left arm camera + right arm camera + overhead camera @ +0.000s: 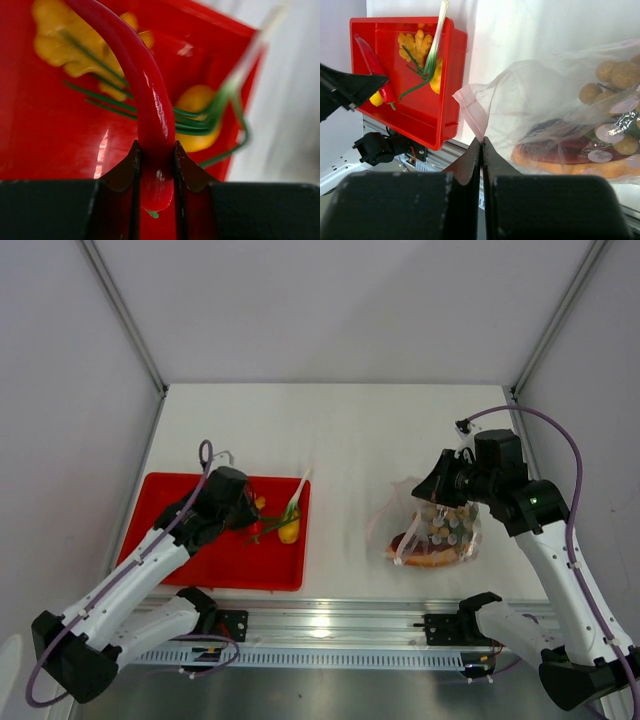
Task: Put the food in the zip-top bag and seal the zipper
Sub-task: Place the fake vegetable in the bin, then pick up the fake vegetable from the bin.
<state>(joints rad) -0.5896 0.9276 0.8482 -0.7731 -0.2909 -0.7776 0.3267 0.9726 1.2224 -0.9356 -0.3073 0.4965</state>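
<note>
My left gripper point(156, 152) is shut on the red chili point(145, 95) and holds it over the red tray point(190, 555); it also shows in the top view point(250, 520). Green stalks point(200, 120) and a yellow lemon point(200, 107) lie in the tray behind it. My right gripper point(482, 145) is shut on the mouth edge of the clear zip-top bag point(560, 115), by its pink zipper strip point(472, 107). The bag point(435, 535) holds several small tan balls point(612, 75) and an orange-brown wedge point(570, 162).
A yellow lobed toy point(65, 42) lies at the tray's far side, also visible in the right wrist view point(415, 42). The aluminium rail point(330, 625) runs along the near table edge. White walls enclose the table on three sides.
</note>
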